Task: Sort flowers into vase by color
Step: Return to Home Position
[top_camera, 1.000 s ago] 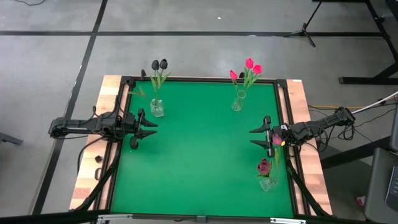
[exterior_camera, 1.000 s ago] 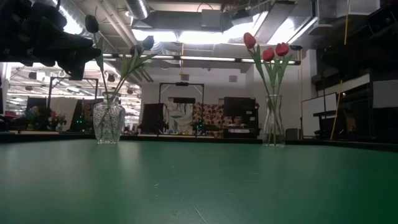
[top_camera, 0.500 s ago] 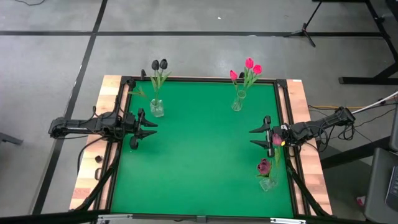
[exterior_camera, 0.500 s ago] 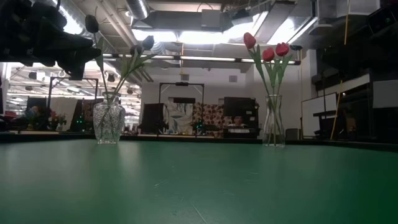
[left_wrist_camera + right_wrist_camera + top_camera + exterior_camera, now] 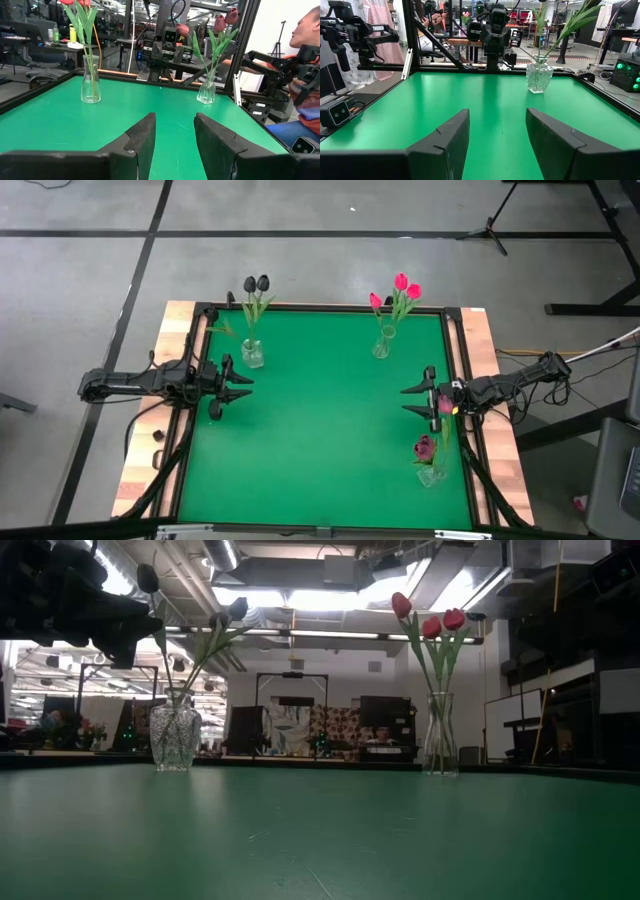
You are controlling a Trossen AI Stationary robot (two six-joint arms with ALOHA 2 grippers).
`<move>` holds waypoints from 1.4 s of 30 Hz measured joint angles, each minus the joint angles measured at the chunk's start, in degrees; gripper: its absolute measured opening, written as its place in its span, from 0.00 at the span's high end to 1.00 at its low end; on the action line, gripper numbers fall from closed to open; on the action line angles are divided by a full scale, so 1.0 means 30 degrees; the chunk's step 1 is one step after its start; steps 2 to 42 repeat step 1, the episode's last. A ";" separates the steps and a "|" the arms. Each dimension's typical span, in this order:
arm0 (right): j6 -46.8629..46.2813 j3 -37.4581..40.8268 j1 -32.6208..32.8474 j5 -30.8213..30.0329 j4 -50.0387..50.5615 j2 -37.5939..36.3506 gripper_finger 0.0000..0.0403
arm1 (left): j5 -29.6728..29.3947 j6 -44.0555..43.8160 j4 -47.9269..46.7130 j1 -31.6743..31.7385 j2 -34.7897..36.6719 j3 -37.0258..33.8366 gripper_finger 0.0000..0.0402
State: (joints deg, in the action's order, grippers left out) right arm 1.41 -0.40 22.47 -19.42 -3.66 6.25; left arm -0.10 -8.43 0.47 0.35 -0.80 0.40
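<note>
Maroon flowers (image 5: 425, 447) overlap the right arm (image 5: 500, 388) from above; left gripper (image 5: 248, 386) and right gripper (image 5: 407, 400) show fingers spread.

My left arm (image 5: 140, 381) and right arm (image 5: 510, 385) are slim, dark, jointed, with black cables (image 5: 157, 472); their fingers (image 5: 142, 142) are broad matte-black wedges.

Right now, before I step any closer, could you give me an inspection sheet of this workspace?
Surface: green mat on a wood-edged table.
Job's things: black tulips in round clear glass vase, high view's top left; pink-red tulips in slim clear glass vase, top right; dark red tulips in third glass vase, lower right.
Clutter: small dark object on left wood edge, unidentifiable.
Grippers: left tool open, left edge; right tool open, right edge.
Cables: pale cable behind right arm.
Surroundings: grey floor, tripod stand, person.
</note>
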 joint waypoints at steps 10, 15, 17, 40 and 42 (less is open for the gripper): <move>0.0004 -0.0004 -0.0001 0.0000 0.0000 -0.0001 0.52 | 0.0000 -0.0007 0.0001 0.0004 0.0001 0.0000 0.67; 0.0004 -0.0004 -0.0001 0.0000 0.0000 -0.0001 0.52 | 0.0000 -0.0007 0.0001 0.0004 0.0001 0.0000 0.67; 0.0004 -0.0004 -0.0001 0.0000 0.0000 -0.0001 0.52 | 0.0000 -0.0007 0.0001 0.0004 0.0001 0.0000 0.67; 0.0004 -0.0004 -0.0001 0.0000 0.0000 -0.0001 0.52 | 0.0000 -0.0007 0.0001 0.0004 0.0001 0.0000 0.67; 0.0004 -0.0004 -0.0001 0.0000 0.0000 -0.0001 0.52 | 0.0000 -0.0007 0.0001 0.0004 0.0001 0.0000 0.67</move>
